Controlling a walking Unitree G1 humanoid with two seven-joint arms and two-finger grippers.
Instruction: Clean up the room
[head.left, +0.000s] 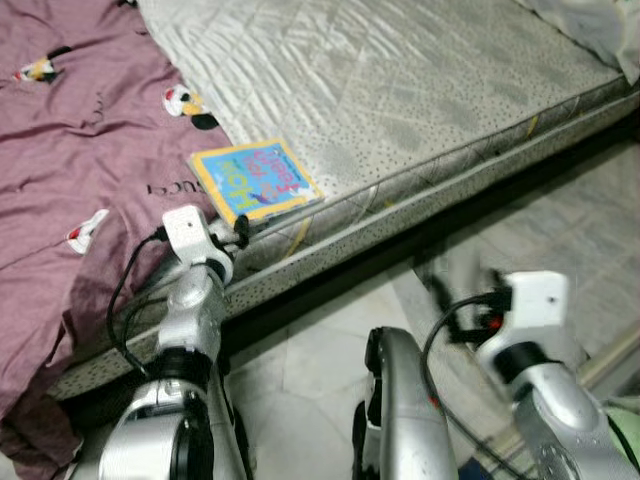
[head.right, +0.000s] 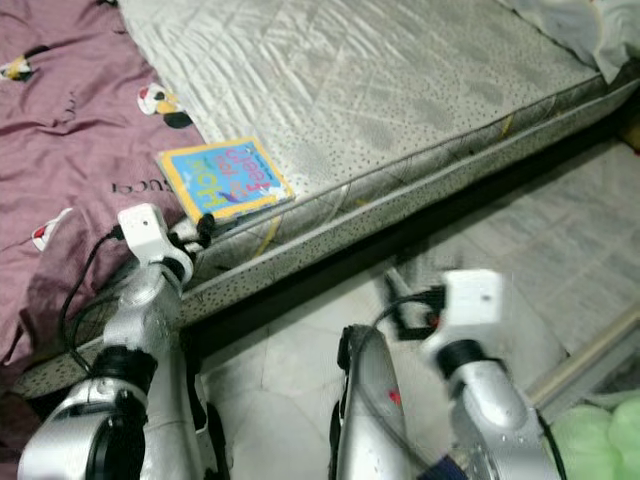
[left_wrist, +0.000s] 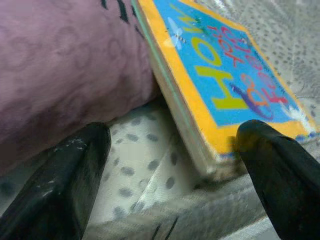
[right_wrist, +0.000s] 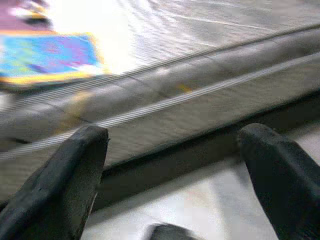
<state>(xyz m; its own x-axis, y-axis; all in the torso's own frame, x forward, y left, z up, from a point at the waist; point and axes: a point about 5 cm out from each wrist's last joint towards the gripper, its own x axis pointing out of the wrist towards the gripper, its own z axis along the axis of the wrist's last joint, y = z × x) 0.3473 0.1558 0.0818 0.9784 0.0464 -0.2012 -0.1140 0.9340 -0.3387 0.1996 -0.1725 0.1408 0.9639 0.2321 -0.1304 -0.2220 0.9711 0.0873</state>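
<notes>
Spreading wide around the near corner of the children's book (left_wrist: 235, 75): left gripper (left_wrist: 170, 165), one black finger (left_wrist: 60, 185) over the dotted mattress (head.left: 420, 110) fabric beside the purple blanket (head.left: 70, 130), the other finger (left_wrist: 280, 170) just off the book's corner, nothing pinched yet. Lying flat just ahead of those fingers, at the mattress edge, with its left side tucked against the blanket fold. Judging the step in hand: lining up to pick the book off the bed. Calling next, probably, for easing forward and closing across the thin edge, since a flat board cover gives little to bite on.

Hanging higher, off to the side over the pale tiled floor (head.left: 330, 390): right gripper (right_wrist: 175, 185), fingers parted and holding nothing, facing the mattress side.

Book: stiff, rectangular, glossy, yellow border around blue with bright lettering. Blanket: soft, matte, rumpled, printed with small cartoon figures. Mattress: quilted grey, sheeny, speckled along its piped edge.
</notes>
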